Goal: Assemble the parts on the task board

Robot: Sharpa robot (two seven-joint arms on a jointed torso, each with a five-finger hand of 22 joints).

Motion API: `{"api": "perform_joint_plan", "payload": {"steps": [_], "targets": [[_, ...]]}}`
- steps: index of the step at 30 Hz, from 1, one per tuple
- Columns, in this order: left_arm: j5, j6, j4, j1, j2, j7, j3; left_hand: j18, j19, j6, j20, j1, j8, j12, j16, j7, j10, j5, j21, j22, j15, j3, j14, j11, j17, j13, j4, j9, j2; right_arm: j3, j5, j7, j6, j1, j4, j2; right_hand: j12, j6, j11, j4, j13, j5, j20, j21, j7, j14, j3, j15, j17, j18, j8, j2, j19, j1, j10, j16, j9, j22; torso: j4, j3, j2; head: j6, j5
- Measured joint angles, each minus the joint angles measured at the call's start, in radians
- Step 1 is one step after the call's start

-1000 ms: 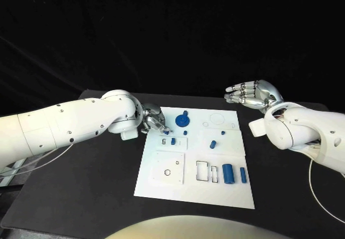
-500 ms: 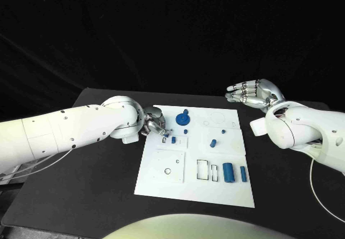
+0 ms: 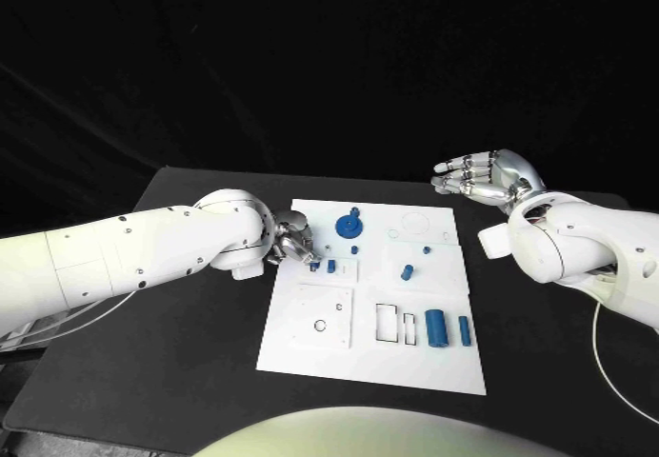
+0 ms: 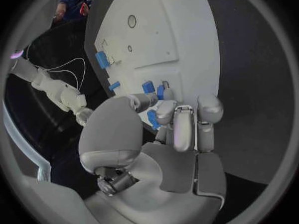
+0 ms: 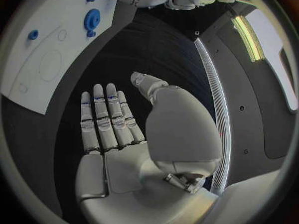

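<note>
**Operator:** What's most likely to go wrong from where you see me now?

**Observer:** Your left hand (image 3: 291,239) is working at the left edge of the task board (image 3: 412,367), fingers curled down over the small blue parts (image 3: 331,268) by the upper-left cut-outs. In the left wrist view the fingertips (image 4: 164,109) sit right on or against those pieces (image 4: 147,87). My worry is that the fingers bunch tightly there, so you could nudge a neighbouring piece out of place, or push the part in tilted so it jams in its slot.

**Operator:** Am I actually holding one?

**Observer:** I can't tell. A blue piece (image 4: 152,118) shows between the thumb and the curled fingers, but whether it is pinched or only touched isn't clear. If your grip is weak, a lift could drop it onto the tabletop (image 3: 179,352).

**Operator:** Anything else near enough to matter?

**Observer:** The blue disc (image 3: 350,227) lies just beside your hand, further up the board. A sideways sweep of your wrist could catch it. The board looks loose on the tabletop, so pressing down at its edge may shift it.

**Operator:** And my right side?

**Observer:** Your right hand (image 3: 481,177) is raised beyond the board's far right corner, well apart from every part, half open and fingers together, holding nothing. The blue cylinder (image 3: 435,329) and the slimmer piece (image 3: 465,331) near the board's lower right lie untouched.
</note>
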Motion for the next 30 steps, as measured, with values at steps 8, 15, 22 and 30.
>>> {"api": "perform_joint_plan", "payload": {"steps": [8, 15, 22, 30], "targets": [[0.001, 0.001, 0.001, -0.001, -0.001, -0.011, 0.001, -0.011, 0.0, 0.003, 0.0, -0.012, 0.0, 0.0, 0.0, -0.003, 0.004, 0.03, 0.003, 0.003, -0.002, 0.003, -0.002, -0.004, 0.0, -0.001, 0.003, -0.001, -0.011, 0.0, 0.0, 0.0, 0.0, 0.0, 0.0, 0.0, 0.0, 0.002, 0.0, 0.0, 0.0, 0.0, 0.0, 0.0, 0.002, 0.0, 0.0, 0.0, -0.001, 0.0, 0.0, 0.0, 0.0, 0.0, 0.0, 0.0, 0.0, -0.001, 0.0001, 0.0002, 0.0, -0.002, 0.0], [0.001, 0.004, 0.007, -0.002, -0.006, -0.018, 0.001, -0.016, 0.004, 0.01, -0.004, -0.031, 0.008, 0.0, 0.0, -0.01, 0.011, 0.078, 0.004, 0.007, -0.007, 0.003, 0.0, -0.004, 0.0, -0.001, 0.003, 0.002, -0.015, 0.0, 0.008, 0.0, 0.001, 0.0, -0.001, 0.0, 0.0, 0.004, 0.0, 0.0, 0.0, 0.0, 0.0, 0.0, 0.004, 0.0, 0.0, 0.0, -0.001, 0.0, 0.0, 0.0, 0.0, 0.0, 0.0, 0.0, 0.0, -0.001, 0.0, 0.0002, 0.0, -0.003, 0.001], [0.002, 0.008, 0.013, -0.003, -0.013, -0.023, 0.0, -0.016, 0.004, 0.01, -0.004, -0.032, 0.014, 0.0, 0.0, -0.01, 0.014, 0.089, 0.008, 0.009, -0.007, 0.003, 0.0, -0.007, 0.0, 0.001, 0.003, 0.008, -0.016, 0.0, 0.018, 0.0, 0.002, 0.0, -0.003, -0.001, 0.0, 0.004, 0.0, 0.0, 0.0, 0.0, 0.0, 0.0, 0.004, 0.0, 0.0, 0.0, -0.001, 0.0, 0.0, 0.0, 0.0, 0.0, 0.0, 0.0, 0.0, -0.001, 0.0, 0.0001, 0.0, -0.004, 0.0], [0.001, 0.01, 0.016, -0.004, -0.018, -0.03, -0.001, -0.016, 0.004, 0.014, -0.004, -0.034, 0.015, 0.0, 0.0, -0.011, 0.014, 0.095, 0.008, 0.008, -0.007, 0.003, 0.0, -0.007, 0.0, 0.001, 0.003, 0.007, -0.018, 0.0, 0.024, 0.0, 0.003, -0.001, -0.003, -0.001, 0.0, 0.004, 0.0, 0.0, 0.0, 0.0, 0.0, 0.0, 0.004, 0.0, 0.0, 0.0, -0.001, 0.0, 0.0, 0.0, 0.0, 0.0, 0.0, 0.0, 0.0, -0.001, 0.0001, 0.0002, 0.0, -0.002, 0.001]]}}
